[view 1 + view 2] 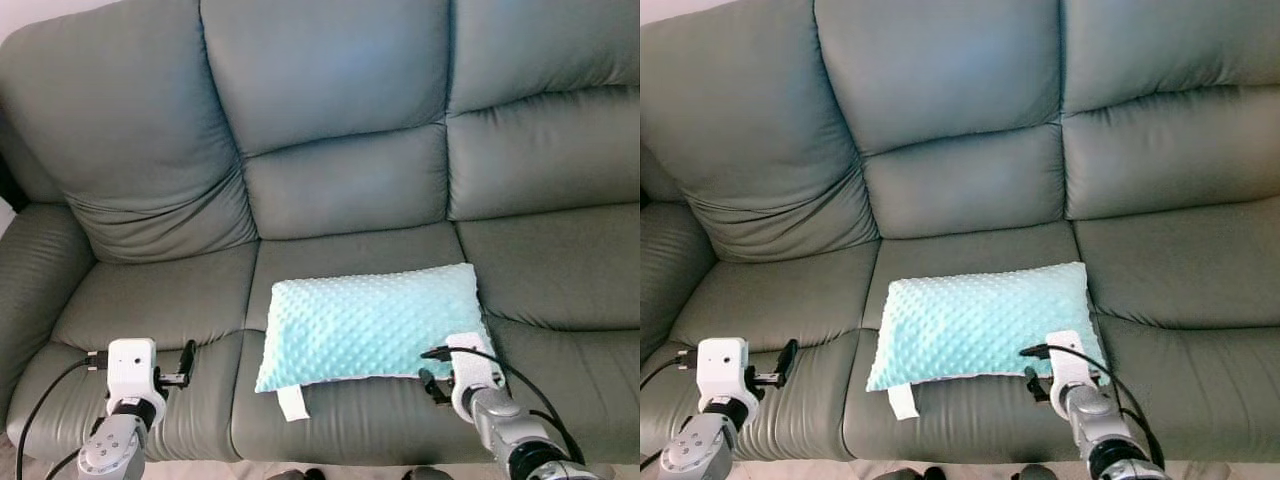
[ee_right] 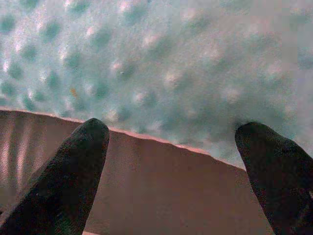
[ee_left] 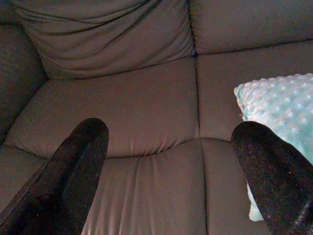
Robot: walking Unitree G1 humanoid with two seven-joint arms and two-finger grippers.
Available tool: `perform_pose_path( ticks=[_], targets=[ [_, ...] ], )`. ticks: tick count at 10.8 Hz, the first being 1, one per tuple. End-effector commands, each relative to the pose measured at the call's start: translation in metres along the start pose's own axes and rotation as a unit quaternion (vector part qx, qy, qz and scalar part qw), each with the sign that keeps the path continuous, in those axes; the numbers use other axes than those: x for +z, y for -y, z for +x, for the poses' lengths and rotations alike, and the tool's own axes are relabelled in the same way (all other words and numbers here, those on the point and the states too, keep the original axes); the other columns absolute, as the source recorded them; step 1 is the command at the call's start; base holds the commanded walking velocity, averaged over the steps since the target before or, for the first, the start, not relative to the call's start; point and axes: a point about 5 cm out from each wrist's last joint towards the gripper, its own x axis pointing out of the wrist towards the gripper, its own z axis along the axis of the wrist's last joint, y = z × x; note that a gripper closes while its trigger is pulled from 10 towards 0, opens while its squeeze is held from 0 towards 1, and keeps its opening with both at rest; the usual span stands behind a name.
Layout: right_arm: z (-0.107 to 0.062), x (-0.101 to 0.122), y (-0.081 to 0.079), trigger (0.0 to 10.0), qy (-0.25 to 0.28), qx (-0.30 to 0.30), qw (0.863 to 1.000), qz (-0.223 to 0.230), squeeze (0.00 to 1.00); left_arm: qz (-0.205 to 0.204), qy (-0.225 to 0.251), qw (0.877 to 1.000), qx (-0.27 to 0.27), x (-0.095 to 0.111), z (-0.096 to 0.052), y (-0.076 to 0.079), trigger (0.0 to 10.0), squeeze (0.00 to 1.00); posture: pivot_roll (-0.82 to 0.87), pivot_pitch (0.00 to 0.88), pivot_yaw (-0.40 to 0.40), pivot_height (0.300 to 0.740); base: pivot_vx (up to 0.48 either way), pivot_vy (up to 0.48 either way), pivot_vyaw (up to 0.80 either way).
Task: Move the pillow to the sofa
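Right end effector (image 2: 171,147) spread beside pillow (image 1: 370,322) on sofa (image 1: 340,180), left end effector (image 3: 171,161) spread

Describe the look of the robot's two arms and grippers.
Both arms are silver metal with rounded joints, each ending in a white boxy wrist block. Thin black cables loop from the blocks back along the arms. The left gripper and right gripper each have two long, matte black fingers with blunt rounded tips.
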Motion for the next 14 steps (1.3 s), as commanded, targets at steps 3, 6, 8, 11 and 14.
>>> perform_pose_path(
  ticks=[3, 6, 8, 11, 14],
  targets=[
    [0.001, 0.000, -0.004, 10.0, 0.005, -0.008, 1.000, -0.006, 0.00, 0.017, -0.012, 1.000, 0.010, -0.002, -0.004, -0.011, 10.0, 0.00, -0.09, 0.194, 0.226, 0.740, 0.000, 0.000, 0.00],
    [0.000, 0.008, 0.007, 10.0, 0.033, -0.043, 0.998, -0.019, 0.00, 0.016, -0.012, 1.000, 0.011, -0.003, -0.003, -0.008, 10.0, 0.00, -0.09, 0.195, 0.222, 0.740, 0.000, 0.000, 0.00],
    [0.000, 0.014, 0.010, 10.0, 0.043, -0.046, 0.998, -0.016, 0.00, 0.015, -0.012, 1.000, 0.012, -0.003, -0.001, -0.007, 10.0, 0.00, -0.10, 0.191, 0.215, 0.740, 0.000, 0.000, 0.00],
    [0.001, 0.028, -0.004, 10.0, 0.085, -0.013, 0.996, -0.006, 0.00, 0.002, 0.001, 1.000, 0.020, 0.002, 0.004, -0.005, 10.0, 0.00, -0.13, 0.181, 0.189, 0.740, 0.000, 0.000, 0.00],
    [-0.008, 0.058, -0.013, 10.0, 0.168, -0.051, 0.984, -0.015, 0.00, -0.017, 0.053, 0.997, 0.047, 0.023, 0.000, -0.007, 10.0, 0.00, -0.17, 0.160, 0.166, 0.740, 0.000, 0.000, 0.00]
  ],
)
